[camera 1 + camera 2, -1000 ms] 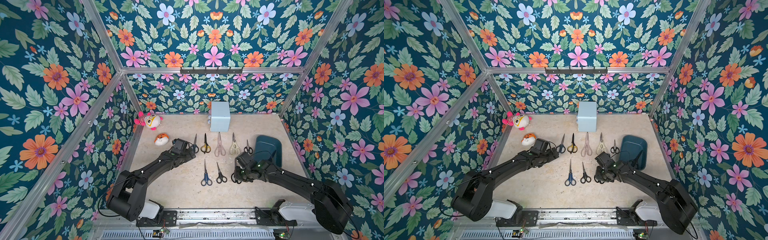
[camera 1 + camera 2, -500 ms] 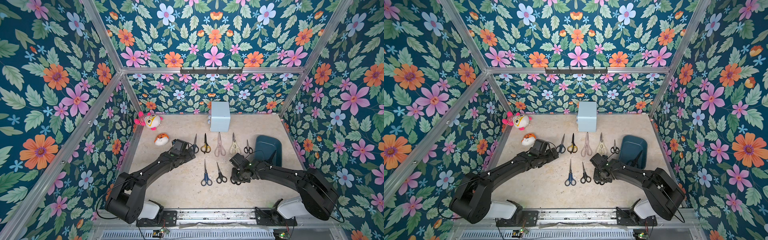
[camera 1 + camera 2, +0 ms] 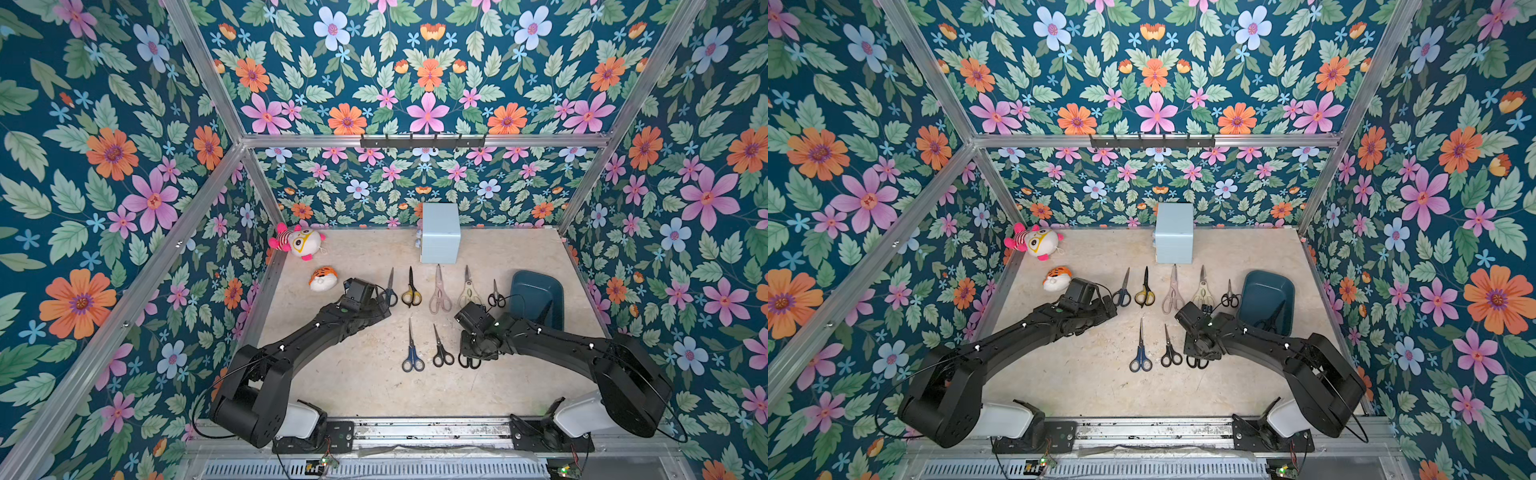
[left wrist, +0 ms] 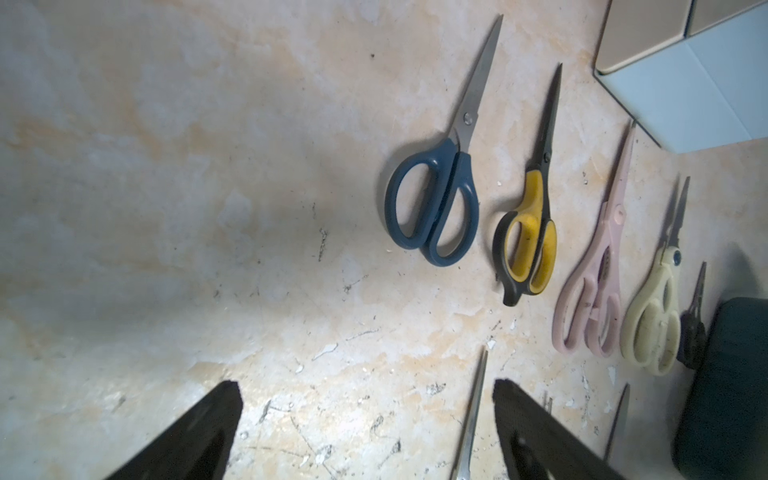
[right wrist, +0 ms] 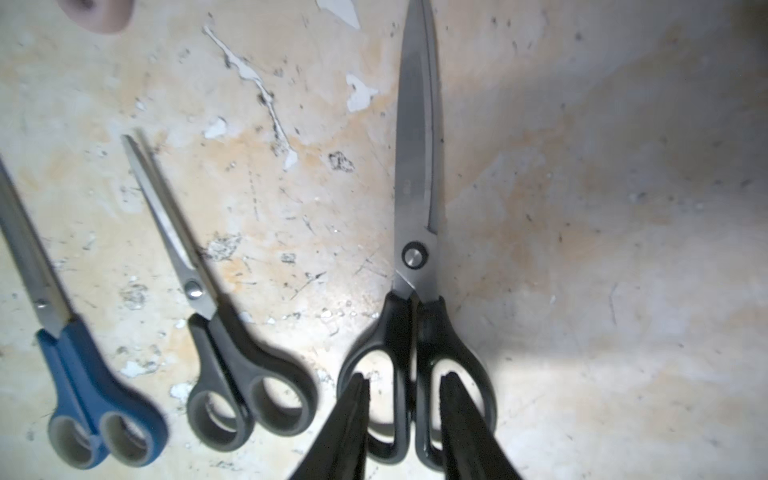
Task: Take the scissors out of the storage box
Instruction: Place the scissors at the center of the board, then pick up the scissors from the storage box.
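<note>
The dark teal storage box (image 3: 536, 291) (image 3: 1266, 291) stands at the right of the table. A black pair of scissors (image 3: 1273, 318) lies inside it. Several other scissors lie in two rows on the table. My right gripper (image 5: 404, 377) (image 3: 471, 351) is open. It hangs over the handles of the large black scissors (image 5: 415, 187), its fingertips (image 5: 360, 384) standing in the handle loops, apart from the bars. My left gripper (image 4: 368, 385) (image 3: 384, 297) is open over bare table next to the dark blue scissors (image 4: 432, 208), holding nothing.
A pale blue cube box (image 3: 439, 232) stands at the back middle. Two plush toys (image 3: 297, 243) (image 3: 323, 278) lie at the back left. Blue-handled scissors (image 5: 83, 386) and black scissors (image 5: 216, 332) lie beside the large pair. Flowered walls close three sides.
My right gripper's jaws have parted and come off the large black scissors' handles, which now rest on the table. Its wrist shifted slightly left. The left arm has not moved.
</note>
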`<state>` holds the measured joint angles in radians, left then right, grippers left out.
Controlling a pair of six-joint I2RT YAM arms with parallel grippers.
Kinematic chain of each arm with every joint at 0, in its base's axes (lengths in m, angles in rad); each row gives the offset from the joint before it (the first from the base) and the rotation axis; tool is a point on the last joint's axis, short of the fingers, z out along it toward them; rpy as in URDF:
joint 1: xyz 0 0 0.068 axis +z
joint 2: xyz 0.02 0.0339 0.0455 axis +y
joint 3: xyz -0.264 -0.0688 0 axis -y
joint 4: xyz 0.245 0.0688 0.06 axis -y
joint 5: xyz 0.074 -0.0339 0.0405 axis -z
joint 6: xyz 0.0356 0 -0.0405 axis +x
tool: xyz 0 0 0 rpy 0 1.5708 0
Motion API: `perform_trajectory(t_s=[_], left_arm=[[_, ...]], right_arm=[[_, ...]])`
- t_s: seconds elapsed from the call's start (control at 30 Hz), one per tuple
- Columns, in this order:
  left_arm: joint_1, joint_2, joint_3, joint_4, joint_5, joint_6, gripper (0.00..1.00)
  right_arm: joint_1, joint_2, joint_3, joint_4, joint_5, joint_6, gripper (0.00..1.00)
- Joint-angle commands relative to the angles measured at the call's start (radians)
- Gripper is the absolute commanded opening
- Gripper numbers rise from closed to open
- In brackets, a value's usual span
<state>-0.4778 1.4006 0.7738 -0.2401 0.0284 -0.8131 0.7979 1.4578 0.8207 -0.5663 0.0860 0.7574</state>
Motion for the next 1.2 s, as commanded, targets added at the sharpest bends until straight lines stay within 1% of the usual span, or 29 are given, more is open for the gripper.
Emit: perform_trajectory(t_s=[0.0, 0.1, 0.27, 0.37, 0.53, 0.63, 0.73, 0.87, 1.03, 1.17], left_arm=[[0.001, 0.000, 0.014, -0.009, 0.000, 0.026, 0.99], [-0.001, 0.001, 0.024, -0.002, 0.017, 0.037, 0.99], [-0.004, 0.027, 0.052, 0.011, 0.051, 0.061, 0.98], [-0.011, 0.047, 0.069, 0.018, 0.066, 0.073, 0.98], [-0.021, 0.075, 0.081, 0.037, 0.074, 0.084, 0.98], [-0.022, 0.091, 0.080, 0.048, 0.076, 0.086, 0.98], [-0.022, 0.110, 0.085, 0.051, 0.078, 0.092, 0.98], [-0.022, 0.139, 0.104, 0.044, 0.078, 0.110, 0.98], [-0.022, 0.173, 0.151, 0.004, 0.064, 0.142, 0.98], [-0.022, 0.171, 0.156, -0.006, 0.039, 0.143, 0.99]], right_arm=[[0.000, -0.027, 0.050, -0.090, 0.063, -0.001, 0.36], [-0.027, -0.050, 0.113, -0.165, 0.102, -0.011, 0.37], [-0.162, -0.098, 0.175, -0.222, 0.095, -0.052, 0.37], [-0.282, -0.127, 0.200, -0.243, 0.092, -0.110, 0.37], [-0.541, -0.120, 0.219, -0.297, 0.086, -0.206, 0.37], [-0.662, -0.103, 0.209, -0.293, 0.098, -0.244, 0.37], [-0.753, -0.077, 0.193, -0.250, 0.086, -0.261, 0.37], [-0.815, -0.019, 0.168, -0.179, 0.047, -0.266, 0.37], [-0.820, 0.082, 0.169, -0.128, 0.049, -0.275, 0.37], [-0.821, 0.139, 0.165, -0.100, 0.049, -0.279, 0.37]])
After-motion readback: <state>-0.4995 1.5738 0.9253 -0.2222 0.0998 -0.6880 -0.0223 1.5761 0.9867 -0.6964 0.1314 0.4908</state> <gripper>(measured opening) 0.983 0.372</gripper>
